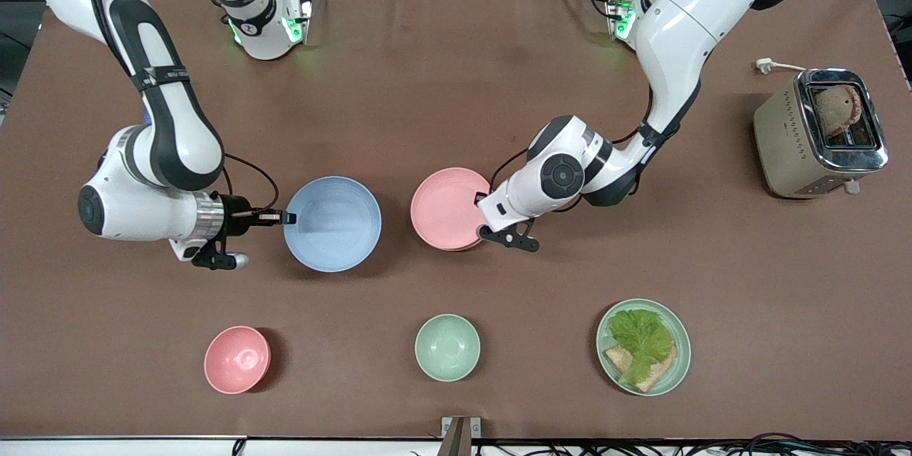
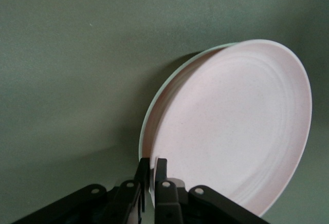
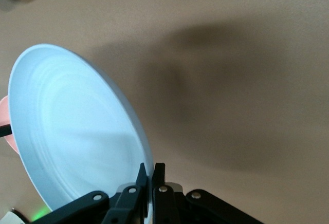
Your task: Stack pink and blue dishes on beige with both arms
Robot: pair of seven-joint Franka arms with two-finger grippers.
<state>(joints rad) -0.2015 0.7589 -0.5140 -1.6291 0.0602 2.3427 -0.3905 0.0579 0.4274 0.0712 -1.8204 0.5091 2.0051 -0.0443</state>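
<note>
The pale blue plate hangs slightly tilted well above the table, casting a shadow. My right gripper is shut on its rim at the side toward the right arm's end; the rim sits between the fingers of the blue plate. The pale pink plate lies beside it toward the left arm's end. My left gripper is shut on its rim. Under the pink plate only a thin pale rim of the beige plate shows; the rest is hidden.
Near the front edge stand a small pink bowl, a mint-green bowl and a mint-green plate with lettuce and bread. A metal toaster holding bread stands at the left arm's end.
</note>
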